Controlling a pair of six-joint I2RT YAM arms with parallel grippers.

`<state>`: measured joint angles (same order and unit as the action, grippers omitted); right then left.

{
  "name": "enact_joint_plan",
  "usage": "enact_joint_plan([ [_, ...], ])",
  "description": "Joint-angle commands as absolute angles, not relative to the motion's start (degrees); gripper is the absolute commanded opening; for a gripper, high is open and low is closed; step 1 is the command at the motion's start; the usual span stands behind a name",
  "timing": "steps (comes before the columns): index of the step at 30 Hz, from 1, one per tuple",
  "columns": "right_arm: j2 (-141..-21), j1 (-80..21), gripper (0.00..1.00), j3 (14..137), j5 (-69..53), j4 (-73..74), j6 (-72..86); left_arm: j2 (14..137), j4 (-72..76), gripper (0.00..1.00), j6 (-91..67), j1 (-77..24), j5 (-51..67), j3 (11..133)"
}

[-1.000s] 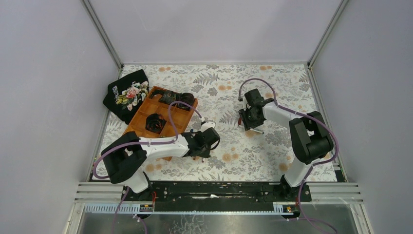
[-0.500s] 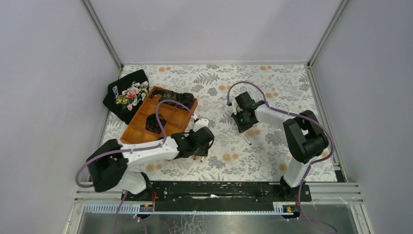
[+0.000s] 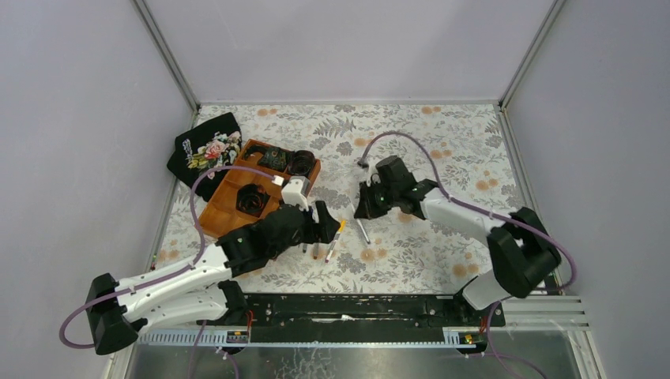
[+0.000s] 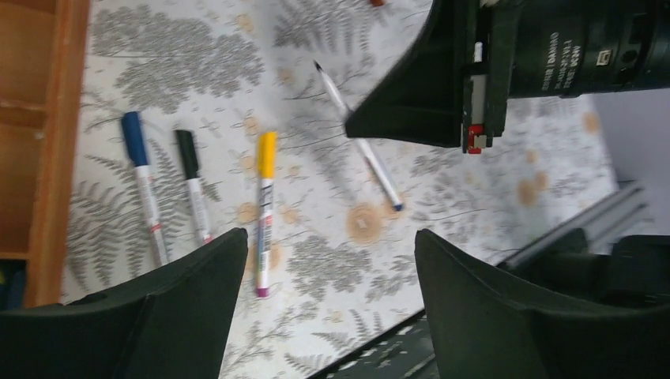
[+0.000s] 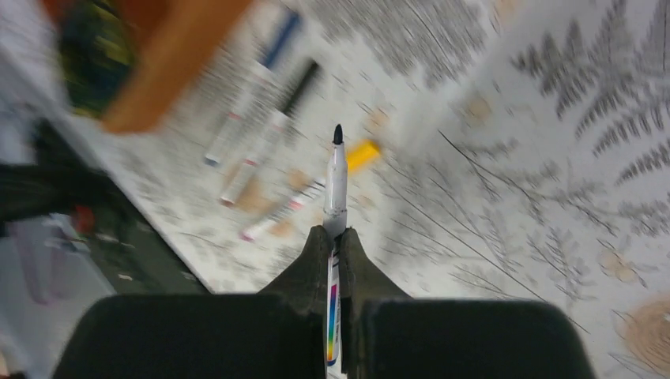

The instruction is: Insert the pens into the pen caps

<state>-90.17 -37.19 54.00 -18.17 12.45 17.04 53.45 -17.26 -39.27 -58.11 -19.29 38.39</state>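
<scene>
Within right claw (image 5: 333, 239), uncapped pen (image 5: 336, 180)

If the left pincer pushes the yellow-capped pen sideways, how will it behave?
The yellow-capped pen lies flat with a slim round barrel, so it would probably roll. It looks thin and straight, so it is likely light and stiff.

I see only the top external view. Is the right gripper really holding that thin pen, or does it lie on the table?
Observer: In the right wrist view the right gripper is shut on the pen; its dark tip is bare.
Operator: And the other arm, does it carry something?
Observer: No, the left wrist view shows the left gripper open and empty.
Operator: Are any others capped?
Observer: Three lie capped side by side: blue cap, black cap, yellow cap.
</scene>
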Motion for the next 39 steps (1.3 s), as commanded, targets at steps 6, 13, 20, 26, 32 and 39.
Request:
enact_joint_plan([
  [6, -77.71, -38.27, 0.0, 46.78, -27.41, -26.45, 47.87, 52.56, -5.19, 0.78, -45.44, -58.29, -12.56, 37.77],
  [13, -76.02, -39.58, 0.0, 46.02, -30.12, -32.95, 53.4, 55.64, -5.59, 0.74, -47.36, -58.22, -15.55, 39.27],
  [20, -74.93, -40.19, 0.0, 44.97, -31.62, -33.88, 55.27, 56.51, -4.82, 0.49, -47.04, -58.05, -18.15, 40.28],
  [26, -73.95, -40.3, 0.0, 43.73, -31.43, -32.29, 54.41, 55.86, -3.8, 0.46, -46.94, -57.55, -19.4, 40.29],
  [32, -73.91, -40.43, 0.0, 43.59, -32.39, -31.73, 54.06, 56.75, -1.0, 0.4, -47.28, -55.34, -15.71, 39.61],
  [39, -74.3, -40.43, 0.02, 45.19, -31.48, -26.87, 50.09, 57.33, -0.7, 0.0, -47.37, -53.88, -14.65, 39.5],
])
